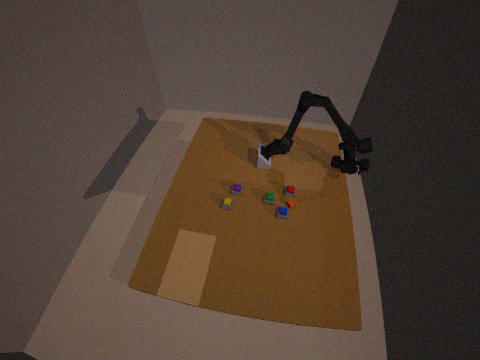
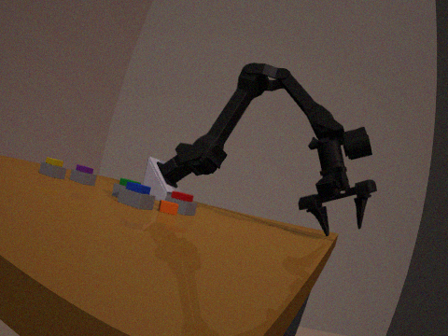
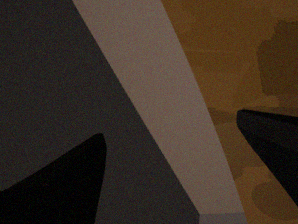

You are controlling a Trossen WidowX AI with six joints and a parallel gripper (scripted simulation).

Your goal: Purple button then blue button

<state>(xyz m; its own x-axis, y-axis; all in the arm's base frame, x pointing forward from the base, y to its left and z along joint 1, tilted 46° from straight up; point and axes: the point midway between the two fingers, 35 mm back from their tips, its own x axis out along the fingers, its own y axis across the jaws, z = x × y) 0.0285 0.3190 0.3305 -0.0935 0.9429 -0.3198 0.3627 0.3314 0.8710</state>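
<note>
The purple button [image 1: 236,188] sits mid-bench, toward the left edge of the button cluster; the blue button [image 1: 283,211] lies nearer the right edge, just beside an orange block [image 1: 292,204]. Both appear to be rigid spring caps: press squarely on top, do not grasp. The gripper [image 2: 340,216] hangs over the bench's right edge, fingers wide apart, empty, pointing down.

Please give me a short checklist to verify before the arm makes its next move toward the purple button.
1. Tool open, nothing held: ok.
2. Tool over purple button: not ok; it hangs at the mat's edge, far away.
3. Purple button not blocked: ok.
4. Orange block clear of blue button: not ok; they sit very close.
5. Purple button already pressed: cannot tell.
</note>
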